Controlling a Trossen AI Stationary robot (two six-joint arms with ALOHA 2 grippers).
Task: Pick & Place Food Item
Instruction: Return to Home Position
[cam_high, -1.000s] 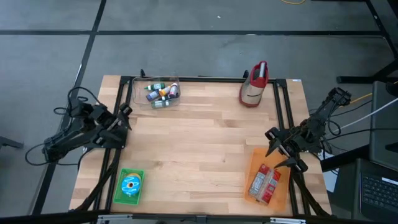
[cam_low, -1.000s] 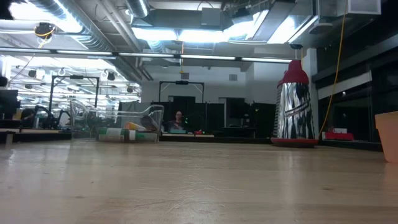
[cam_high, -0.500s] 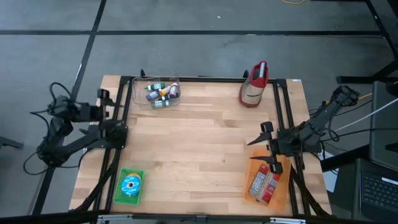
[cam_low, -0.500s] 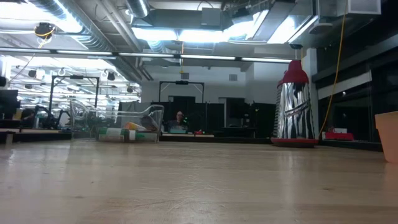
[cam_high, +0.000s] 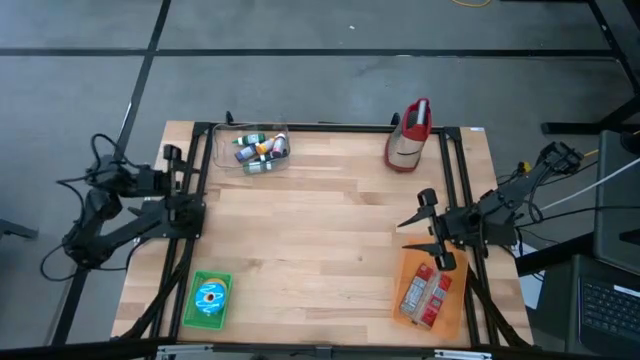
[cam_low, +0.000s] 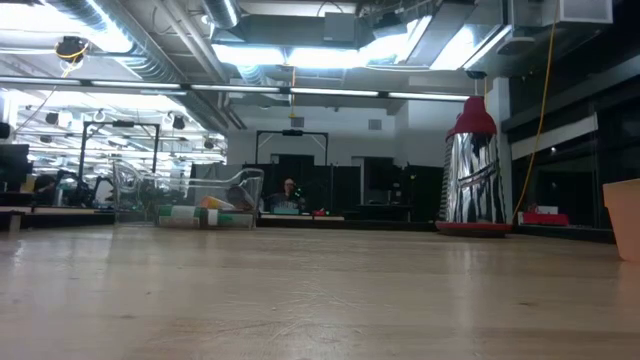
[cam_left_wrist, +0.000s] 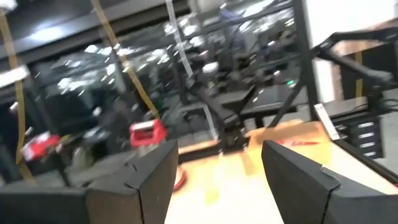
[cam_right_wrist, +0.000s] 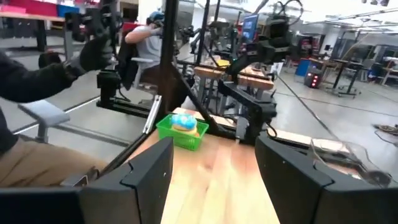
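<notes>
Tabletop (cam_high: 320, 230) of wood, workshop (cam_low: 320, 170) beyond

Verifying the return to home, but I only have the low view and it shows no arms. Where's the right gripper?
Observer: The right gripper is open and holds nothing. It is over the table's right side, at the far end of the orange tray.
Operator: And the left?
Observer: The left gripper is open too, at the table's left edge, pointing in across the table.
Operator: Anything close to my camera that I'm missing?
Observer: Yes, a green basket sits in the near left corner, with a round blue-and-yellow item in it.
</notes>
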